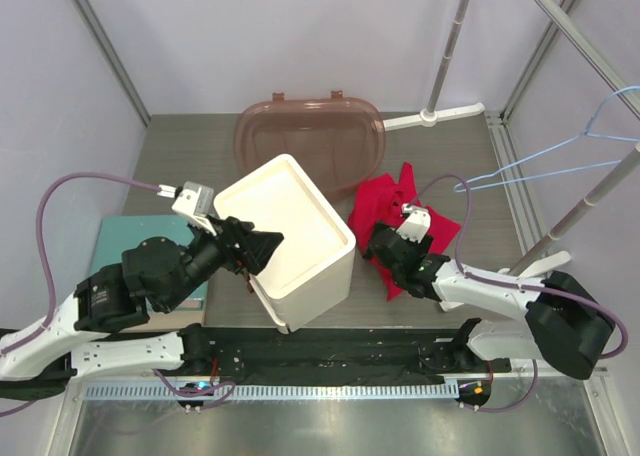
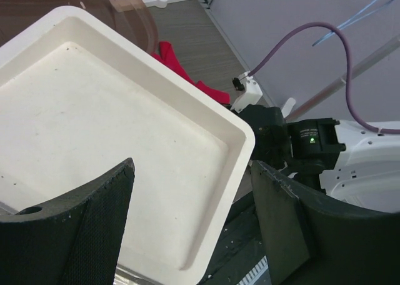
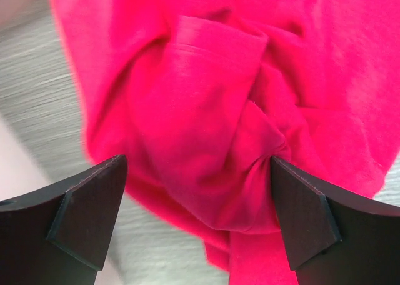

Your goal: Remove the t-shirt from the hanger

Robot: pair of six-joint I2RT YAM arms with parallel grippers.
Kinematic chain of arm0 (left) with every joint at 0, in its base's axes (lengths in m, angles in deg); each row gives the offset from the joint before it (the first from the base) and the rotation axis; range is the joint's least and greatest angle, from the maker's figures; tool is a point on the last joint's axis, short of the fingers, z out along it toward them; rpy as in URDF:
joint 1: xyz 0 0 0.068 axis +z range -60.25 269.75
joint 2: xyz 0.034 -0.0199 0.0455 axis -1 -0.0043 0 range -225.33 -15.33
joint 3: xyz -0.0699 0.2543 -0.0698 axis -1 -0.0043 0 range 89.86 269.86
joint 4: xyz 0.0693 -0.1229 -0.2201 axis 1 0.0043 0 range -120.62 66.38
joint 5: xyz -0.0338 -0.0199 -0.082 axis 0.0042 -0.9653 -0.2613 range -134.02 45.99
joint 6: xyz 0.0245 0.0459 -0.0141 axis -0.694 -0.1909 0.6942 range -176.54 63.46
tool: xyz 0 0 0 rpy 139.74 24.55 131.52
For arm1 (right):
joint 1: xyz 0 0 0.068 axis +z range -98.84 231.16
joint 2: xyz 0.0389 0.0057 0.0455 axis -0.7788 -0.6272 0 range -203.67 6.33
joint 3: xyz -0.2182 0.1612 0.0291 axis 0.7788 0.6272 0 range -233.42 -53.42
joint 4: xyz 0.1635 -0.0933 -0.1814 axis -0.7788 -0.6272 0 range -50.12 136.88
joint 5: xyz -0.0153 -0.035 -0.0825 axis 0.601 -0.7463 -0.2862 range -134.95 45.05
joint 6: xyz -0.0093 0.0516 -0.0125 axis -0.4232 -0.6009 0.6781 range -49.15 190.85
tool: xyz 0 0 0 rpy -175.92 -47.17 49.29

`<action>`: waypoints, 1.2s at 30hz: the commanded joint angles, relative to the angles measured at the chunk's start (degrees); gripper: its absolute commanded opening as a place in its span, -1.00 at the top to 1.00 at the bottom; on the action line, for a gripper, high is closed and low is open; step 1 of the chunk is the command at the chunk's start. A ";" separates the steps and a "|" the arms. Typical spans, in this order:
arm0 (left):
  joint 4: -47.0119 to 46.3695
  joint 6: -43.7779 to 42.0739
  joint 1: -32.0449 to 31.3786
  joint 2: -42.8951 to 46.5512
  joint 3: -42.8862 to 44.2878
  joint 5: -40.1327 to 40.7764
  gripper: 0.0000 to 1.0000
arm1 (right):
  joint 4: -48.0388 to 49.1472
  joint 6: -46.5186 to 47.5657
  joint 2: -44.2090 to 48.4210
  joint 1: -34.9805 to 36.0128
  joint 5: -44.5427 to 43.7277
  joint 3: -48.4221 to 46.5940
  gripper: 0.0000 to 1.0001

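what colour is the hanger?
Light blue: the thin wire hanger near the right edge. It shows best in the top external view.

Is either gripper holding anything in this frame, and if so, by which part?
Nothing is held. The right gripper is open over the crumpled t-shirt, fabric unpinched; the left gripper is open, facing the white box.

The t-shirt (image 1: 385, 201) is bright red, plain soft fabric, off the hanger (image 1: 540, 156) and bunched in a crumpled heap with deep folds on the counter (image 1: 190, 146), right of centre. The hanger is thin light-blue wire, triangular with a curved hook, bare, raised at the far right, well apart from the t-shirt.
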 commanded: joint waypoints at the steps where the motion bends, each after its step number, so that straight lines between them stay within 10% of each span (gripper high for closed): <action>1: -0.39 0.57 0.05 2.79 -0.10 2.12 -0.50 | 2.89 -8.02 -4.30 0.44 -7.94 0.97 -0.99; 8: 3.38 0.57 0.05 2.79 1.56 2.47 -0.50 | 5.26 -13.03 -9.50 3.77 -10.84 3.34 -0.70; 21: 5.05 0.83 0.05 5.25 0.07 3.09 -0.51 | 10.89 -7.41 0.42 8.42 -6.02 11.42 0.80; 36: 4.44 0.04 0.05 5.61 -1.42 4.67 -0.51 | -16.17 4.10 27.94 12.83 2.16 1.96 0.98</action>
